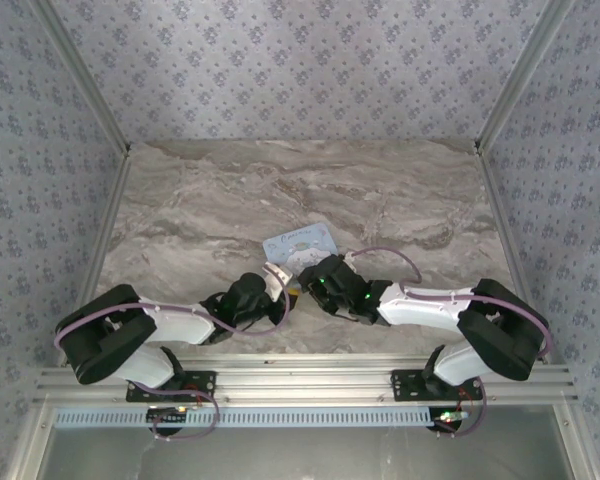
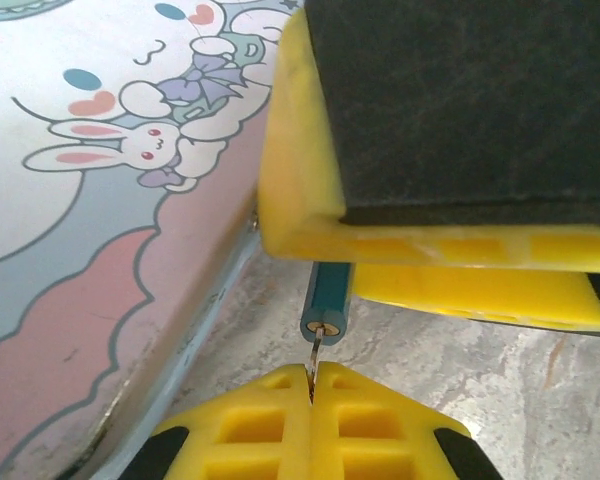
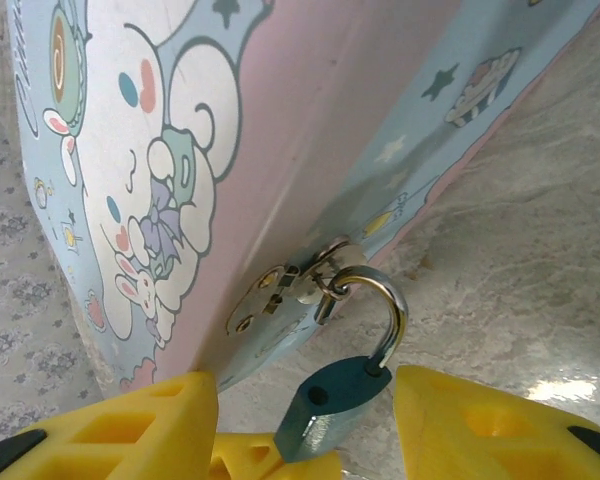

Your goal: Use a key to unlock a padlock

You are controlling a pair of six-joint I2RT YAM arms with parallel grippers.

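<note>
Our left gripper (image 2: 311, 378) is closed tight on a thin key (image 2: 316, 350), whose tip meets the bottom of the blue padlock (image 2: 326, 295). The right gripper (image 3: 305, 388) flanks the padlock, but does not pinch it yet. The padlock hangs from the hasp (image 3: 280, 292) of the cartoon tin (image 3: 280, 120). A twist off-axis may slip or bend the key, because the hold is small.

Blue padlock (image 3: 330, 405) hangs by its shackle (image 3: 392, 315) from the tin's (image 3: 280, 120) hasp (image 3: 280, 290) (cartoon print); right gripper's (image 3: 307, 385) fingers (image 3: 480, 420) flank it, apart.
</note>
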